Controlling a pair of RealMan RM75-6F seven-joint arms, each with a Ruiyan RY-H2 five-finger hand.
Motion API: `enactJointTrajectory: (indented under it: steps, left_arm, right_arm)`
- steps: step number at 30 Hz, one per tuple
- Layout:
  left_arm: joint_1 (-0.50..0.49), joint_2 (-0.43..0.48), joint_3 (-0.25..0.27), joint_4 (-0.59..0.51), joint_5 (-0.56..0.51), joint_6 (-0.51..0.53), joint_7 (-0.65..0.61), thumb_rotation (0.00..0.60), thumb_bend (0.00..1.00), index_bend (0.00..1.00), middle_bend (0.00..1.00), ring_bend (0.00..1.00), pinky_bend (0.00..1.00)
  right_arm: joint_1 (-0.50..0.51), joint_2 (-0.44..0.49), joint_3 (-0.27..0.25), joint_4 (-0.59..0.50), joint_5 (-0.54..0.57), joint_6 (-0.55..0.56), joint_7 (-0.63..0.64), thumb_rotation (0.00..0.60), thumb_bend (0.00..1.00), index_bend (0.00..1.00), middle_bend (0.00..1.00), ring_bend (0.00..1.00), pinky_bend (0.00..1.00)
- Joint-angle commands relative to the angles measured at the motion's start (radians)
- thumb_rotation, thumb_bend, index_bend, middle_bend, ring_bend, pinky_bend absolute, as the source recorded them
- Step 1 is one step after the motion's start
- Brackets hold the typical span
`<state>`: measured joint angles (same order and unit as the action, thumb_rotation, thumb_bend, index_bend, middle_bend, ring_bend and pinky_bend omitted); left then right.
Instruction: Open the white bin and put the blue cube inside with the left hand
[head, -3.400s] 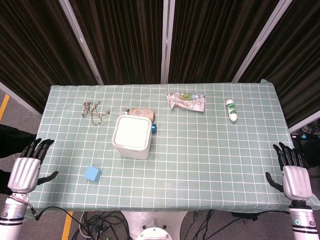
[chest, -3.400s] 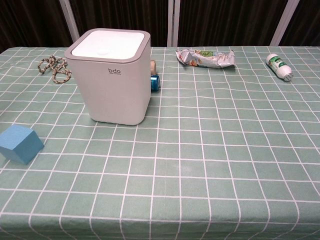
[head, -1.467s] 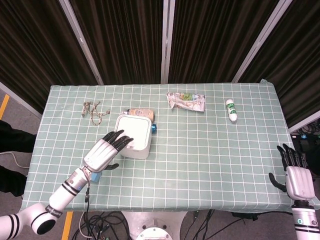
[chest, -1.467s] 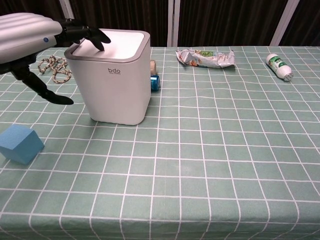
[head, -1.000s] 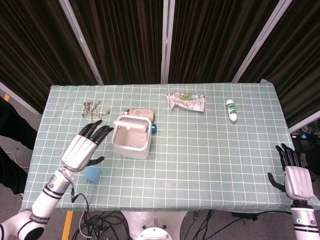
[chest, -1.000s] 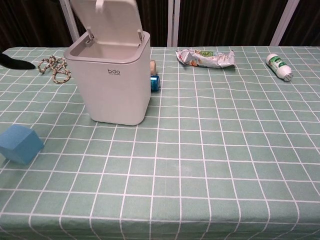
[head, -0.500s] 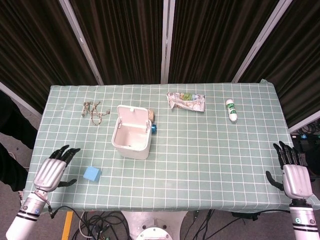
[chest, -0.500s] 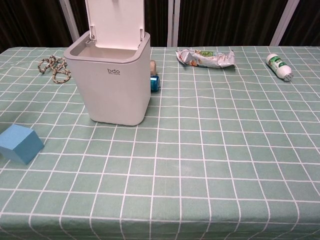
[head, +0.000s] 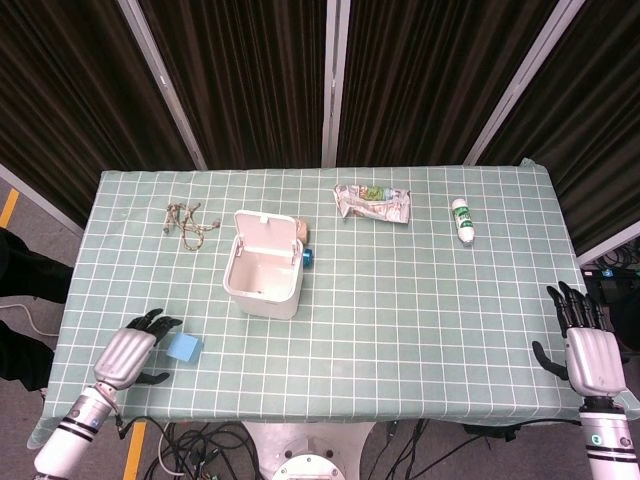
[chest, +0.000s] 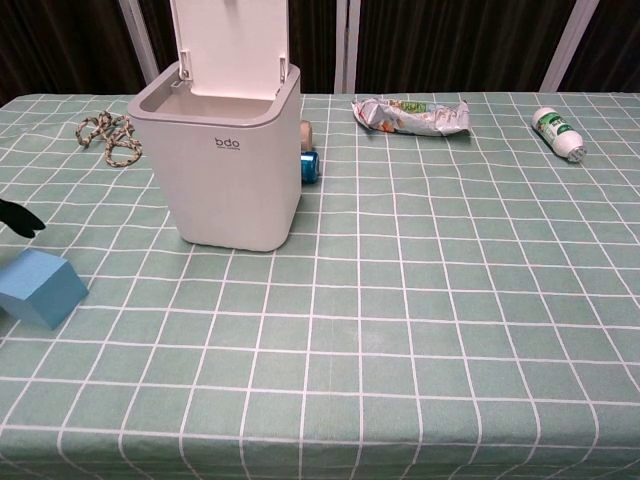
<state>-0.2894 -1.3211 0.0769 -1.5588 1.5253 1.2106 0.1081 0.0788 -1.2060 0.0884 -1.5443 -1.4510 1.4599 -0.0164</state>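
The white bin (head: 264, 280) (chest: 232, 170) stands left of the table's middle with its lid (head: 268, 232) (chest: 232, 50) flipped up at the back; its inside looks empty. A blue cube (head: 184, 347) (chest: 40, 288) lies on the cloth near the front left. My left hand (head: 132, 351) sits just left of the cube, fingers spread and bent toward it, holding nothing; only dark fingertips (chest: 20, 217) reach into the chest view. My right hand (head: 586, 343) hovers open near the table's front right corner.
A knotted rope (head: 186, 222) lies at the back left. A tan bottle and a blue can lie behind the bin. A crumpled wrapper (head: 372, 203) and a small white bottle (head: 463, 220) lie at the back right.
The left hand pressed the bin's lid, which sprang up and stayed open. That hand then drew back to the front left and now sits beside the cube. The right hand has not moved.
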Motion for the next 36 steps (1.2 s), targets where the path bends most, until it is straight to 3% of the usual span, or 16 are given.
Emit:
enactJointTrajectory:
  steps: [1, 5, 11, 16, 25, 30, 36]
  left_arm:
    - [-0.006, -0.020, -0.001, 0.022, 0.007, -0.008, -0.006, 0.600, 0.17, 0.21, 0.23, 0.11, 0.26]
    - [-0.012, -0.040, -0.006, 0.048, 0.010, -0.014, -0.013, 0.600, 0.18, 0.23, 0.24, 0.12, 0.27]
    - [-0.017, -0.066, -0.010, 0.083, 0.009, -0.022, -0.022, 0.600, 0.23, 0.29, 0.30, 0.21, 0.37]
    - [-0.014, -0.087, -0.008, 0.109, 0.031, -0.001, -0.026, 0.600, 0.27, 0.37, 0.38, 0.29, 0.47]
    - [0.001, -0.099, -0.011, 0.116, 0.057, 0.053, -0.043, 0.600, 0.30, 0.47, 0.48, 0.38, 0.54]
    - [0.012, -0.032, -0.031, 0.047, 0.060, 0.108, -0.068, 0.600, 0.30, 0.47, 0.48, 0.38, 0.54]
    - [-0.016, 0.153, -0.129, -0.148, 0.046, 0.168, -0.037, 0.600, 0.30, 0.47, 0.48, 0.38, 0.54]
  right_arm:
    - [-0.001, -0.001, -0.001, 0.000, 0.000, 0.000, 0.000, 0.600, 0.23, 0.00, 0.00, 0.00, 0.00]
    - [0.001, -0.002, -0.002, 0.001, 0.002, -0.005, -0.002, 0.600, 0.24, 0.00, 0.00, 0.00, 0.00]
    - [0.002, -0.002, -0.003, 0.000, 0.007, -0.010, -0.004, 0.600, 0.24, 0.00, 0.00, 0.00, 0.00]
    - [0.002, -0.002, -0.004, 0.002, 0.009, -0.013, -0.002, 0.600, 0.24, 0.00, 0.00, 0.00, 0.00]
    - [0.002, -0.002, -0.004, 0.001, 0.010, -0.012, -0.003, 0.600, 0.24, 0.00, 0.00, 0.00, 0.00]
    - [0.003, 0.000, -0.004, -0.001, 0.012, -0.014, -0.008, 0.600, 0.24, 0.00, 0.00, 0.00, 0.00]
    - [0.004, -0.002, 0.000, -0.005, 0.009, -0.007, -0.012, 0.600, 0.24, 0.00, 0.00, 0.00, 0.00]
